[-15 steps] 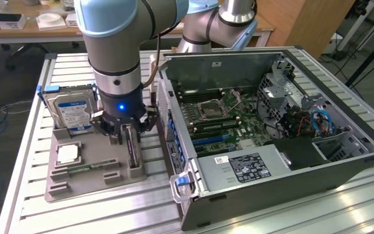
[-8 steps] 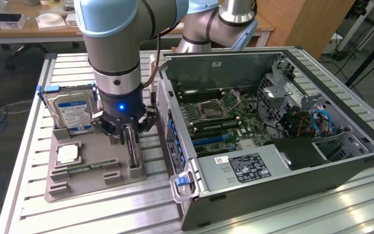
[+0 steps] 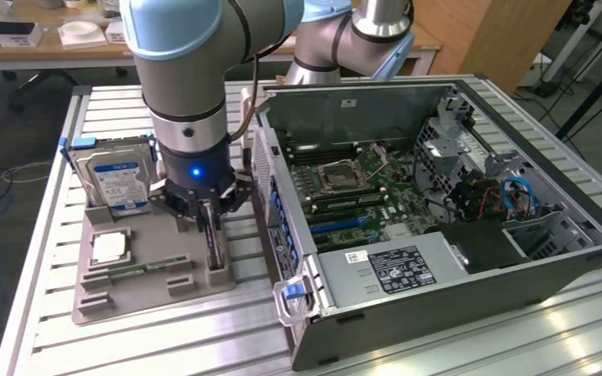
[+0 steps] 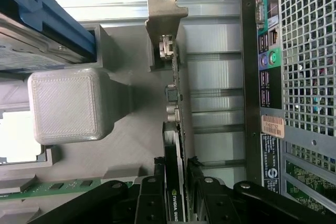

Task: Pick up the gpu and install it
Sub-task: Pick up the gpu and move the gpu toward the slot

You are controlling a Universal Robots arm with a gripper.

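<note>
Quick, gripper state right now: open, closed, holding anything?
Gripper: down over the gpu standing in the grey tray; closed on it, holding it.

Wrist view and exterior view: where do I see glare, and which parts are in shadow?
Exterior view: glare lies on the table at the exterior view's lower right, and a blue light glows above the tool. Wrist view: the table is washed out to near white, while the tool at the gpu is dark.
</note>
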